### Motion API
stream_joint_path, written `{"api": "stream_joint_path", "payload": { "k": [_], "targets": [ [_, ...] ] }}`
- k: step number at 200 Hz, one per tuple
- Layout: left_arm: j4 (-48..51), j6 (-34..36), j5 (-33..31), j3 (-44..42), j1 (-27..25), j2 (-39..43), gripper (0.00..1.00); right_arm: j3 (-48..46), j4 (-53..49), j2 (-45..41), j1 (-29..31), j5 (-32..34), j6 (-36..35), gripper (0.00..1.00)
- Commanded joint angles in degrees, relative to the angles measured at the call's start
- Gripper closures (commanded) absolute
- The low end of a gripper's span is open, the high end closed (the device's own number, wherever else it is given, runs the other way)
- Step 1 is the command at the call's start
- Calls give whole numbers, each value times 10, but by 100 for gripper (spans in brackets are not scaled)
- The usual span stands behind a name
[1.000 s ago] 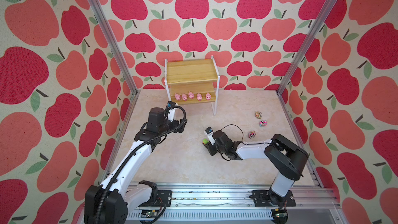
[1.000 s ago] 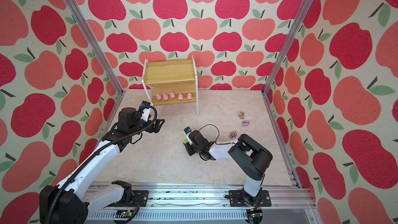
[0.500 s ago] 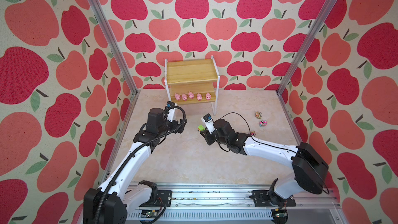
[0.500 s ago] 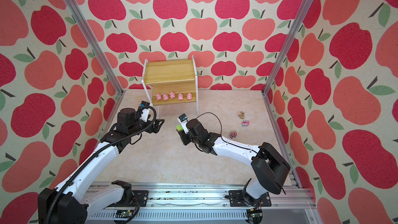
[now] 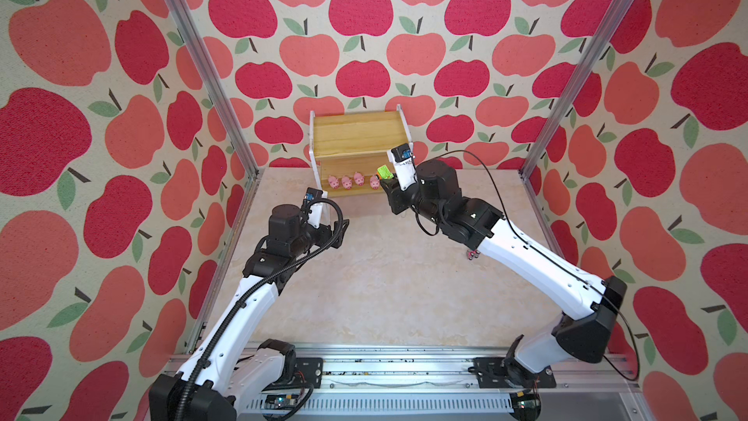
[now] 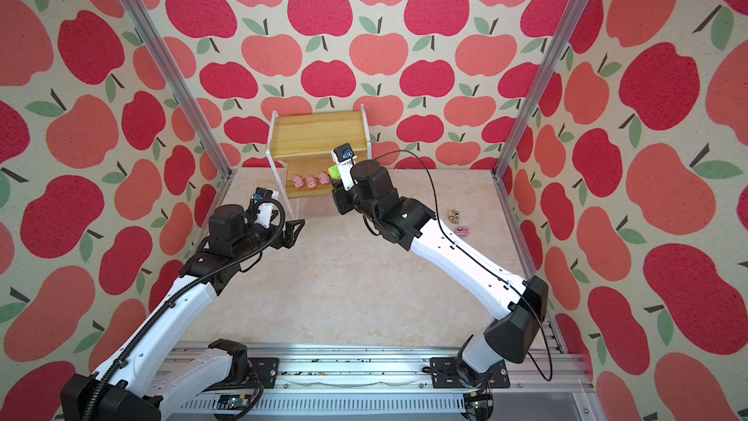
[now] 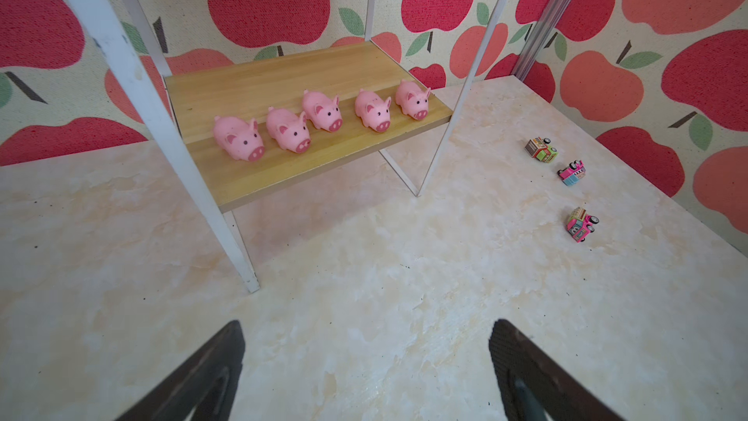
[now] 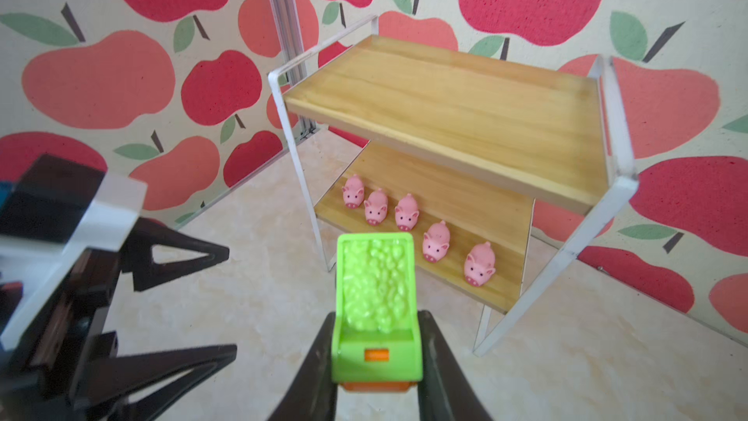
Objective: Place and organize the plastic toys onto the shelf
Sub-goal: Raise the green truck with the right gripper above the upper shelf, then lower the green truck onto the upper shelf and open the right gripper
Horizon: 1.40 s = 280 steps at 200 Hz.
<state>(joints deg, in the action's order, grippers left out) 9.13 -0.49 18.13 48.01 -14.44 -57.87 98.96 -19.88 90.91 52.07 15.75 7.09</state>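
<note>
Item in hand: yellow-green truck (image 8: 376, 305), with a lumpy green tipper bed and an orange patch at the cab end.
Hold: right gripper (image 8: 377, 342) is clamped across the truck's two flanks, and the bed points toward the shelf (image 8: 445, 95).
Truck position: it is lifted off the table (image 7: 364, 277), just near of the shelf's right front corner. In both top views it sits at the right end of the pig row. It is not yet over either board.
Handling, judged: the truck is light, stiff hard plastic with glossy sides that are likely slippery. Its free wheels could let it roll once set down.
Where to take hold, judged: across the body width at mid-length, above the wheels, as it is held now. The bed's rim looks too thin for a safe pinch.
Pigs (image 7: 321, 110): five stand upright in a row along the near edge of the lower board, snouts facing near. They are close together but apart.
Upper board: bare.
Other trucks: three (image 7: 571, 173) lie loose on the right of the table, well apart from the shelf. Some look tipped over, but they are too small to be sure.
Left gripper (image 7: 366, 334): the fingers are spread wide with nothing between them. It hovers over the table, left and near of the shelf.
Step, judged: the truck is being carried in for placement, and the bare upper board is the likely spot.
Risks, judged: the truck could clip the white frame leg on the way in, or roll off after release.
</note>
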Motion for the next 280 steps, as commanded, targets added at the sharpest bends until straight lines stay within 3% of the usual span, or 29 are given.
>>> {"api": "stream_joint_path", "payload": {
  "k": [1, 51, 109, 280],
  "targets": [
    [-18, -11, 16, -8, -10, -11, 4, 95, -74, 53, -31, 23, 4, 75],
    [-13, 31, -50, -18, -105, -35, 4, 325, -176, 194, -70, 37, 42, 74],
    [-12, 32, -53, -18, -143, -42, 4, 543, -238, 350, -79, 72, 56, 74],
    [-4, 37, -64, -18, -159, -57, 4, 549, -148, 422, -105, 103, 89, 67]
  ]
}}
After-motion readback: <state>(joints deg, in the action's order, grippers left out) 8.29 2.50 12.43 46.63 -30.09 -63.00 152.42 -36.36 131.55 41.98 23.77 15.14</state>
